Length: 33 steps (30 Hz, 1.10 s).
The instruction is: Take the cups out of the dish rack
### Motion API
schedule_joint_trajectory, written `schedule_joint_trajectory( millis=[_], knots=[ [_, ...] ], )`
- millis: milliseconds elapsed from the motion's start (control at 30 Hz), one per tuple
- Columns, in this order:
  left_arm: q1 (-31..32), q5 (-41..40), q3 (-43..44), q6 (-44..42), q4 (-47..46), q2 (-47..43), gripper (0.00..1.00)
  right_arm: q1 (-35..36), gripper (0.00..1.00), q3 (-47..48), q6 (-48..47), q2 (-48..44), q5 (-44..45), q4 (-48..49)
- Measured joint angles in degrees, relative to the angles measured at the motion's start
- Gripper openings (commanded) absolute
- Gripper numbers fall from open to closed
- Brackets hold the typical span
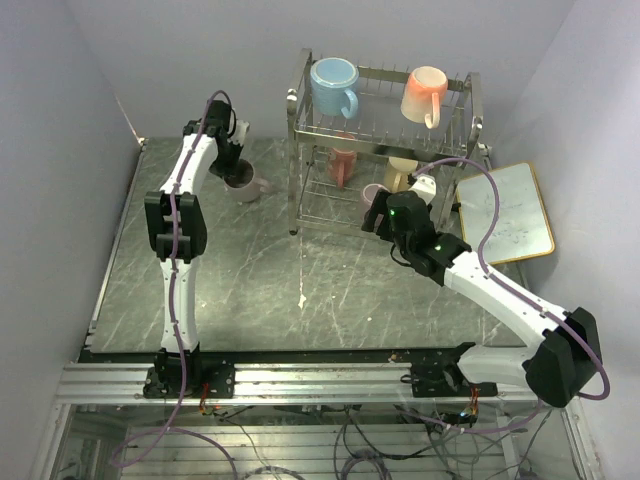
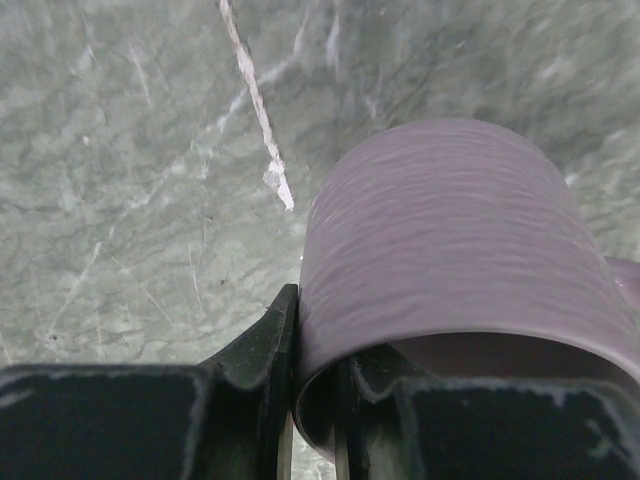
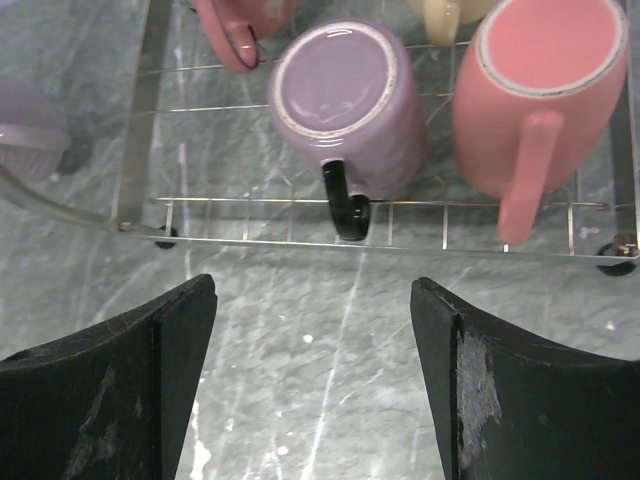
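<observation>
The chrome dish rack [image 1: 296, 150] stands at the back centre. A light blue cup [image 1: 335, 85] and a peach-orange cup [image 1: 425, 95] sit on its top tier. On the lower tier are a mauve cup [image 3: 345, 100], bottom up, a salmon cup [image 3: 540, 100], a pale yellow cup [image 3: 445, 15] and a red-pink cup [image 3: 240, 25]. My right gripper [image 3: 313, 300] is open just in front of the rack's lower wire [image 3: 300, 240], with nothing between its fingers. At the far left my left gripper [image 2: 315, 340] is shut on the wall of a second mauve cup [image 2: 450, 230], one finger inside it and one outside.
A gold-framed whiteboard [image 1: 505, 210] lies right of the rack. The grey marble table [image 1: 260, 280] has a white streak [image 1: 301, 298] near its middle. White walls close in the left, back and right sides. A purple cable [image 1: 470, 170] loops beside the rack's right posts.
</observation>
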<state>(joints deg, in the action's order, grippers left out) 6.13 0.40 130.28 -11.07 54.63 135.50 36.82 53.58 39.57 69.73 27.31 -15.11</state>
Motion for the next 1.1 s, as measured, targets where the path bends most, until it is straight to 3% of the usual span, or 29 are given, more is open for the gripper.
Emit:
schedule_joint_trajectory(
  millis=[367,533,633,700,833,967,1100],
  knots=[
    [0.0,-4.9,1.7,0.8,0.0,5.6,0.08,-1.8,0.65,0.0,-5.3,7.6,2.1,2.6],
    [0.0,-6.1,-0.8,1.6,-4.4,4.7,0.39,-1.8,0.59,0.0,-6.8,11.5,3.3,5.1],
    [0.0,-6.2,-2.0,2.3,-7.8,3.9,0.66,-1.8,0.57,0.0,-7.7,13.6,4.3,7.2],
    [0.0,-5.8,-2.0,2.8,-9.4,3.0,0.89,-1.8,0.55,0.0,-8.3,14.8,5.0,8.6],
    [0.0,-4.3,-3.1,3.6,-11.3,-1.1,0.99,-1.8,0.50,0.1,-9.8,17.7,6.4,12.2],
    [0.0,-2.5,-6.9,3.9,-11.8,-8.5,0.99,-1.8,0.44,0.1,-10.9,20.3,7.0,15.2],
    [0.0,1.3,-11.4,4.7,-12.7,-17.5,0.99,-1.8,0.29,0.1,-12.0,22.3,7.1,17.5]
  ],
)
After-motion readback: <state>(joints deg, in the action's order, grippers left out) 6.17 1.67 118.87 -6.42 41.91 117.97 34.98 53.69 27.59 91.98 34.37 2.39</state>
